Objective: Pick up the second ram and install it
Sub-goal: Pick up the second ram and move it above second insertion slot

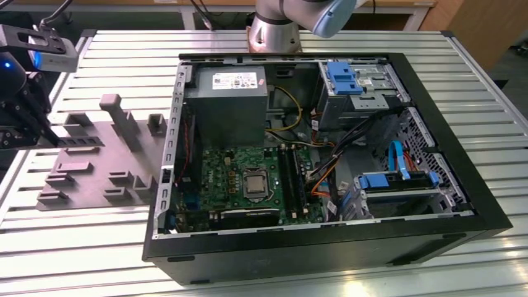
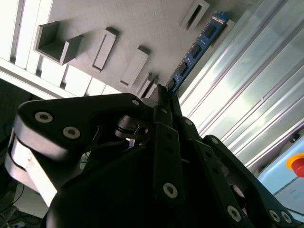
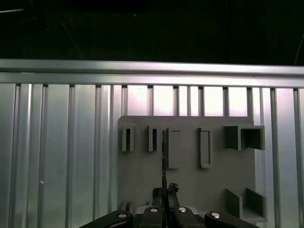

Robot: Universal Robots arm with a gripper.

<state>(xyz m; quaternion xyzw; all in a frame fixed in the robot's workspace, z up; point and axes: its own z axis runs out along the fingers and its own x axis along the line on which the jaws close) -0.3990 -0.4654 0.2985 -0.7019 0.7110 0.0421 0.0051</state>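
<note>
The second ram [image 2: 197, 47] is a thin dark blue strip with black chips, and my gripper [image 2: 163, 97] is shut on one end of it. In the first wrist view the ram [image 3: 164, 152] shows edge-on, sticking out from the gripper [image 3: 164, 191] over the grey fixture tray [image 3: 142, 175]. In the exterior view the gripper [image 1: 46, 137] is at the far left, with the ram [image 1: 83, 142] reaching out over the tray [image 1: 91, 179]. The black memory slots [image 1: 290, 172] lie on the green motherboard inside the open computer case [image 1: 330, 247], well to the exterior view's right of the gripper.
The tray carries several raised blocks and slotted holders [image 1: 123, 120]. The case holds a grey power supply [image 1: 227, 102], blue drive brackets [image 1: 345, 77] and cables. The arm's base [image 1: 272, 31] stands behind the case. The table is slatted aluminium [image 1: 83, 247]. A red button [image 2: 297, 164] sits nearby.
</note>
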